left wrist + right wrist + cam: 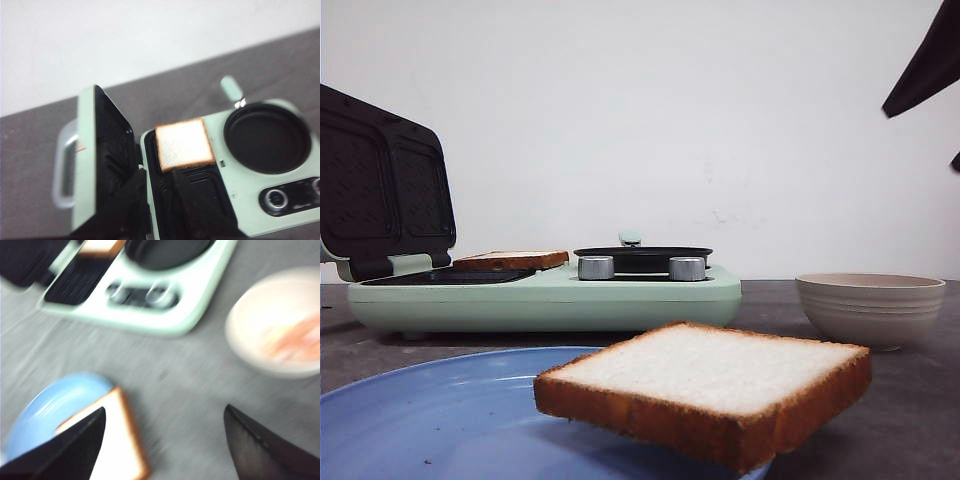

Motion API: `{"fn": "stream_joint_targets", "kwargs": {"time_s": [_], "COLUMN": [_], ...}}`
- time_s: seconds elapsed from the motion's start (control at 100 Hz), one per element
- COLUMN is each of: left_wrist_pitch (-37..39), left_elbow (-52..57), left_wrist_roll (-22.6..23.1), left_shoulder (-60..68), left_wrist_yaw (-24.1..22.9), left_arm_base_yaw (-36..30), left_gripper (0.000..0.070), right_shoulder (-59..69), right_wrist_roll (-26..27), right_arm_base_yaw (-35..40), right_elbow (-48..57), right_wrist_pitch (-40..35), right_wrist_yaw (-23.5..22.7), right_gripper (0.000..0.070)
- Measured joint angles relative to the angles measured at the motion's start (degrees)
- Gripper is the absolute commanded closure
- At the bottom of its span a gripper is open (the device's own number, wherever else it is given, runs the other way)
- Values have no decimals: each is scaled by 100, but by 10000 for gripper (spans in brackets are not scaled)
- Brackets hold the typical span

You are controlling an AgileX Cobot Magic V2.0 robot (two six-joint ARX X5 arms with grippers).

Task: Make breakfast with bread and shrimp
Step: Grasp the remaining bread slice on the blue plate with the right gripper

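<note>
- Right, tabletop [920, 420]: dark grey, carries everything.
- Sandwich maker [550, 295]: mint green, lid [385, 185] tilted open, round pan [642, 257] on its right half, silver knobs [596, 267] in front.
- Blue plate [430, 415]: nearest the front camera. One bread slice [705, 385] lies on it, overhanging the rim on the bowl side.
- Bowl [870, 305]: pale, right of the maker. Blurred orange shapes inside [290, 337], likely the shrimp; too smeared to be sure.
- Second bread slice [184, 144]: already flat on the grill plate, at its far end.
- Left pincer [159, 186]: over the grill plate just short of that slice, fingers a little apart, holding nothing.
- Right pincer [165, 440]: spread wide, empty, hovering between plate and bowl; view is motion-blurred.
- My read: shrimp goes next. Drop the right pincer straight into the bowl, pinch one piece lightly, place it centred on the grilled slice, keep clear of the lid.
</note>
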Motion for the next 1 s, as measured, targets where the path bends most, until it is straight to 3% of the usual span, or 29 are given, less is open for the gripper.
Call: {"fn": "stream_joint_targets", "kwargs": {"time_s": [0.19,0.31,0.57,1.0], "left_wrist_pitch": [-197,-210,-223,-614], "left_elbow": [-629,-1255,-1786,-1878], "left_wrist_roll": [-315,-420,-485,-496], "left_shoulder": [-1373,-2236,-3543,-3648], "left_wrist_yaw": [166,166,164,619], "left_arm_base_yaw": [-46,-46,-46,-48], "left_gripper": [690,690,690,690], "right_shoulder": [837,1298,1943,2973], "right_wrist_roll": [251,343,380,389], "right_arm_base_yaw": [0,0,0,149], "right_elbow": [2,2,0,2], "right_wrist_pitch": [44,63,-223,-168], "right_wrist_yaw": [-999,-1340,-1493,-1932], "right_gripper": [203,195,162,162]}}
